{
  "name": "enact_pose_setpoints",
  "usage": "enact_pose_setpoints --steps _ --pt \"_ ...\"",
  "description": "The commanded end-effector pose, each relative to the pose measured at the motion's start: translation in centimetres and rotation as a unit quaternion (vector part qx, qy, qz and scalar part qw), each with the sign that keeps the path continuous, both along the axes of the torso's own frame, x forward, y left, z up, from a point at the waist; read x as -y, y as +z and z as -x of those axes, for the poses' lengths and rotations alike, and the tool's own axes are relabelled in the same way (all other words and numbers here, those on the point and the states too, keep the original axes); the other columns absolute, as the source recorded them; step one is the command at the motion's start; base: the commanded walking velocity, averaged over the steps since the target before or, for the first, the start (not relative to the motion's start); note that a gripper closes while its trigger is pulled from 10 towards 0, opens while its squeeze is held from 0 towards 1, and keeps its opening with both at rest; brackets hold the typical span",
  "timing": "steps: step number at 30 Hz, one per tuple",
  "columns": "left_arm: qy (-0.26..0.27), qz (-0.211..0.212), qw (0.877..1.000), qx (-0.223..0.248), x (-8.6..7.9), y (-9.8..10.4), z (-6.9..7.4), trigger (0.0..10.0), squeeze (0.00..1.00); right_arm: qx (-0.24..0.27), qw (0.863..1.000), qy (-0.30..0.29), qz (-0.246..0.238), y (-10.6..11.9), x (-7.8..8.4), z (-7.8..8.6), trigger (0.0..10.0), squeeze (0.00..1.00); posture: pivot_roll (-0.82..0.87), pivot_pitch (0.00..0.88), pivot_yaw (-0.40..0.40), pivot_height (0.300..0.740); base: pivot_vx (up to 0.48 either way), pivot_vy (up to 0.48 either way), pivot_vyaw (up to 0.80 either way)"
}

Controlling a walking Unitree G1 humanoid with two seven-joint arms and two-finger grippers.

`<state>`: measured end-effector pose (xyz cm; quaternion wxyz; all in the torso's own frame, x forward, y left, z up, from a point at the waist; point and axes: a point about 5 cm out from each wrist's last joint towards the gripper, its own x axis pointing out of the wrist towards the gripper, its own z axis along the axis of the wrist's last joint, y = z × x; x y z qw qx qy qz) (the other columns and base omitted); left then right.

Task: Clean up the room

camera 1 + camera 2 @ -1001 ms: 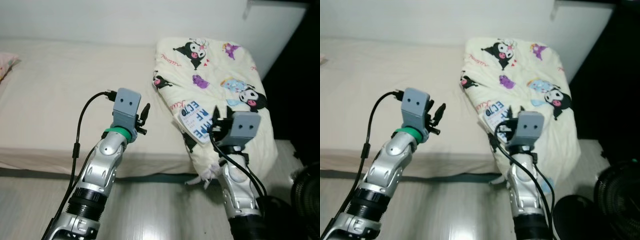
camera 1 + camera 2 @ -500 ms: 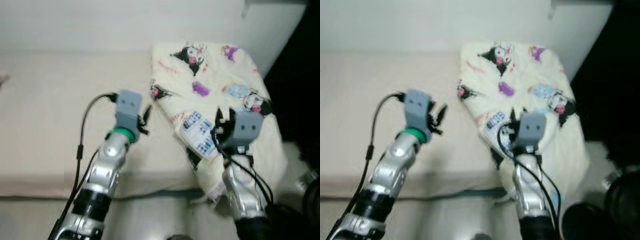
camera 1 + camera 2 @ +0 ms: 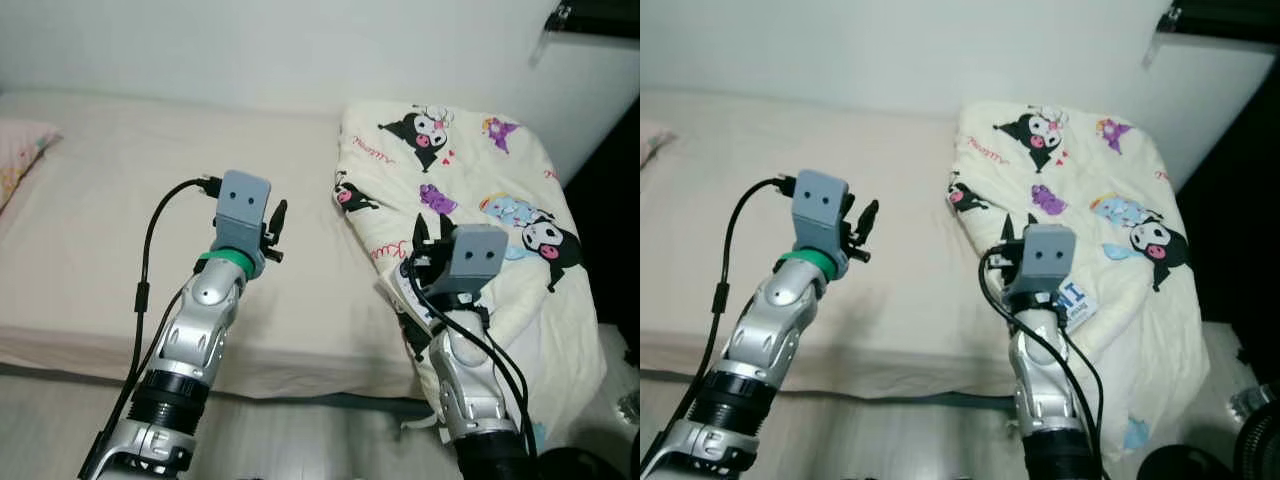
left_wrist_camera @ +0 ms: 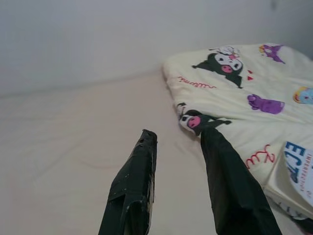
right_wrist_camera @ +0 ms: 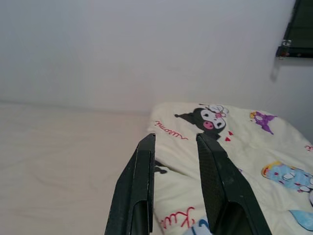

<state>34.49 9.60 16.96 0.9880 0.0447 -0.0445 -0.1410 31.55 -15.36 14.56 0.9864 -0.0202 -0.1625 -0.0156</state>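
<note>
A cream blanket (image 3: 470, 170) printed with cartoon figures lies bunched on the right end of a bed (image 3: 120, 200) with a beige sheet, and hangs over the bed's front edge. A white book-like object with blue letters (image 3: 1077, 297) lies on it. My left gripper (image 4: 179, 133) is raised above the sheet, just left of the blanket, open with nothing between its fingers. My right gripper (image 5: 175, 137) hovers over the blanket's front part, also open and holding nothing. In the head views the left gripper (image 3: 277, 222) and the right gripper (image 3: 1005, 240) stand side by side.
A pink pillow (image 3: 15, 150) lies at the bed's far left. A white wall runs behind the bed. A black shelf (image 3: 595, 18) juts out at the top right. Grey floor (image 3: 300, 440) runs along the bed's front, with a dark round object (image 3: 1262, 435) at lower right.
The whole picture has shifted and sharpened as the camera moved; the blanket now sits further right in it. Both arms keep about the same raised pose, fingers still apart.
</note>
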Motion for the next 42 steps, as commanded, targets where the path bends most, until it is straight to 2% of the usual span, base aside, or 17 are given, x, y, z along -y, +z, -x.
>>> enact_pose_setpoints --steps 1,12,20,42 --pt "-0.007 -0.001 1.000 -0.005 0.31 -0.39 0.17 10.0 0.00 -0.008 1.000 -0.008 -0.002 -0.38 0.45 0.12 10.0 0.00 -0.08 0.015 0.063 0.737 0.349 0.000 0.00" --pt "-0.006 0.001 1.000 -0.006 0.40 -0.42 0.22 10.0 0.00 -0.011 1.000 -0.008 -0.001 -0.47 0.52 0.19 10.0 0.00 -0.08 0.020 0.059 0.737 0.352 0.000 0.00" --pt "-0.009 0.011 1.000 -0.011 0.50 -0.46 0.29 10.0 0.00 -0.013 1.000 -0.009 0.000 -0.58 0.59 0.20 10.0 0.00 -0.08 0.021 0.058 0.737 0.000 0.000 0.00" --pt "-0.018 0.003 1.000 -0.018 0.69 -0.82 0.53 10.0 0.00 -0.020 1.000 -0.011 0.000 -0.97 0.57 0.29 10.0 0.00 -0.08 0.025 0.064 0.737 0.000 0.000 0.00"
